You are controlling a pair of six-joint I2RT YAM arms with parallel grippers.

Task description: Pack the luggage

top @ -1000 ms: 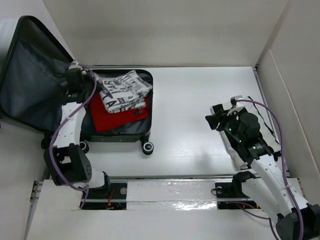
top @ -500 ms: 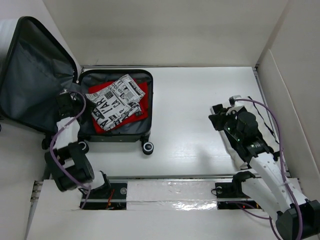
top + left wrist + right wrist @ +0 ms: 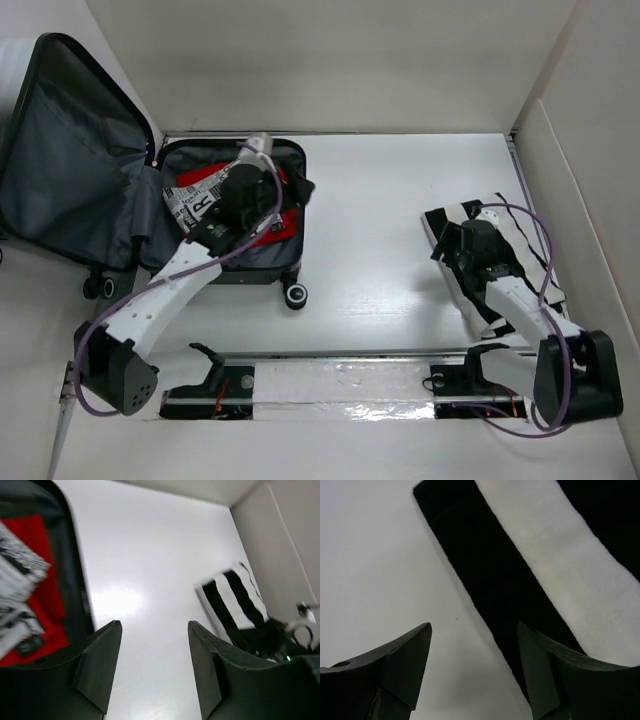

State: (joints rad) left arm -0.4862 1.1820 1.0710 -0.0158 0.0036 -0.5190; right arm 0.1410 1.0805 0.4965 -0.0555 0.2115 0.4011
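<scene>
on the white table (image 3: pixel 380 220), toward its far left corner, the luggage (image 3: pixel 70 170) lies open. its lid with the grey lining leans up against the left wall, and its base rests flat on the table beside the lid.

the left arm (image 3: pixel 170 285) reaches from its base at the near edge diagonally over the luggage base, and a purple cable (image 3: pixel 110 315) runs along it. the right arm (image 3: pixel 520 300) is bent low on the right side of the table, well apart from the luggage.

under the right arm a folded cloth with black and white stripes (image 3: pixel 445 225) lies on the table, near the right wall. inside the luggage base there is a red garment (image 3: pixel 285 225), and on top of it a white cloth with black newspaper print (image 3: pixel 195 195), partly hidden by the left arm.

the left claw (image 3: pixel 155 627) hangs over the right edge of the luggage base. its two fingers stand apart and nothing is between them; in the left wrist view only the bare table shows in the gap, with the luggage rim and the red garment at the left.

the right claw (image 3: pixel 474 626) is low over the edge of the striped cloth. its fingers are also apart, one over the bare table and one over a black stripe. i cannot tell if they touch the cloth.

two black caster wheels show at the near side of the luggage, one at the right corner (image 3: pixel 296 295) and one at the left (image 3: pixel 95 288).
</scene>
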